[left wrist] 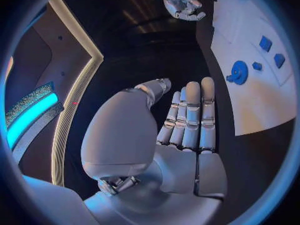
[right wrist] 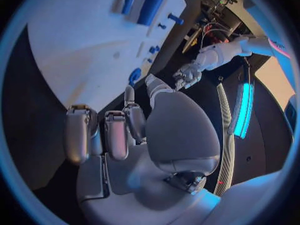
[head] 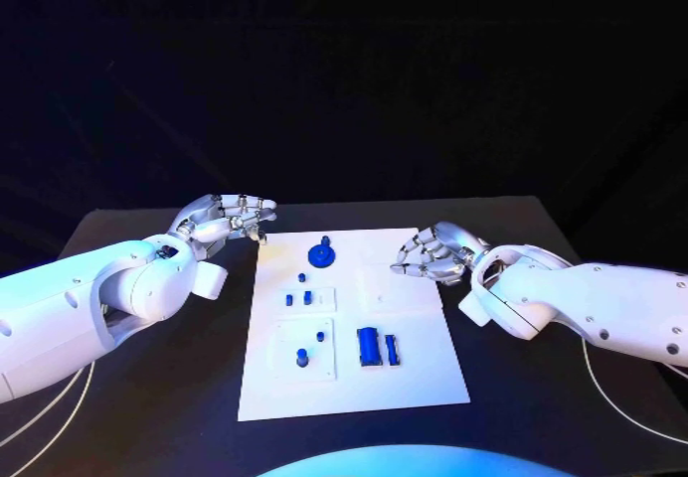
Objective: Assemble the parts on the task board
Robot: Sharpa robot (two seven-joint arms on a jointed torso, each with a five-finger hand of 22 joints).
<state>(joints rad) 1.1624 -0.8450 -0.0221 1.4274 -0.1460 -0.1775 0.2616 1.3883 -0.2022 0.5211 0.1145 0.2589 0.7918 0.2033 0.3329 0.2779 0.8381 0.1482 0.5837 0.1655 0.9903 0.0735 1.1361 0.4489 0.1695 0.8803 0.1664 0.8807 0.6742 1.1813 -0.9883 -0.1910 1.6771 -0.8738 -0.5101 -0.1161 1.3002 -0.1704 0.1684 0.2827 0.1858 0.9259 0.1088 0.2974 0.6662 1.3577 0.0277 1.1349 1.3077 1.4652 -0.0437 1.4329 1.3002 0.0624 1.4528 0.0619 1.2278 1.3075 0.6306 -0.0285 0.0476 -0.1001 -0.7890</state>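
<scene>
The white task board point(head: 351, 383) lies in the middle of the black table. On it are a blue gear point(head: 321, 255) at the far end, small blue pieces point(head: 298, 297) below it, a blue peg point(head: 302, 358) and two blue blocks point(head: 376, 347) lying flat. My left hand point(head: 230, 219) hovers beside the board's far left corner, fingers stretched out point(left wrist: 190, 117) and holding nothing. My right hand point(head: 437, 253) hangs at the board's right edge, fingers loosely bent point(right wrist: 112, 132) with nothing in them. The gear point(left wrist: 238, 72) lies a little way from the left hand.
Bare black table point(head: 158, 397) surrounds the board on all sides. White cables point(head: 43, 407) trail from both arms near the front corners. The table's far edge runs just behind the two hands.
</scene>
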